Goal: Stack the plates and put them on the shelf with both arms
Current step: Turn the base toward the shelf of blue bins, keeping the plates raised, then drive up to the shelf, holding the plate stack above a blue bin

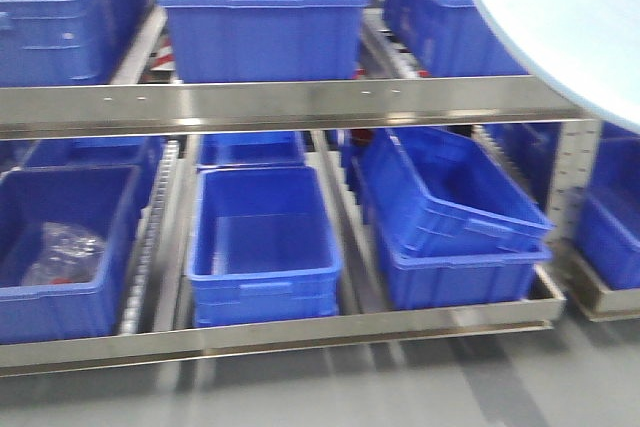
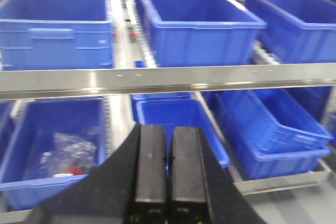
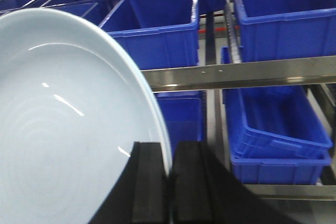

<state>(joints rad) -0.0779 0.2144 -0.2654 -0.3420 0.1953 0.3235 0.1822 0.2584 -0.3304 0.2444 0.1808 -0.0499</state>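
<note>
The right gripper (image 3: 169, 156) pinches the rim of the round, shiny, pale bluish-white plate (image 3: 63, 129), in front of the shiny steel shelf (image 3: 252, 72). The left gripper (image 2: 168, 135) is closed, holding nothing. One small pinch could slip, and the plate could fall.

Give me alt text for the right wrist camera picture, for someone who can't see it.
The right gripper is clamped on the rim of a pale, glossy plate that fills the left of the frame. Behind it, a steel shelf holds blue crates on two tiers.
</note>
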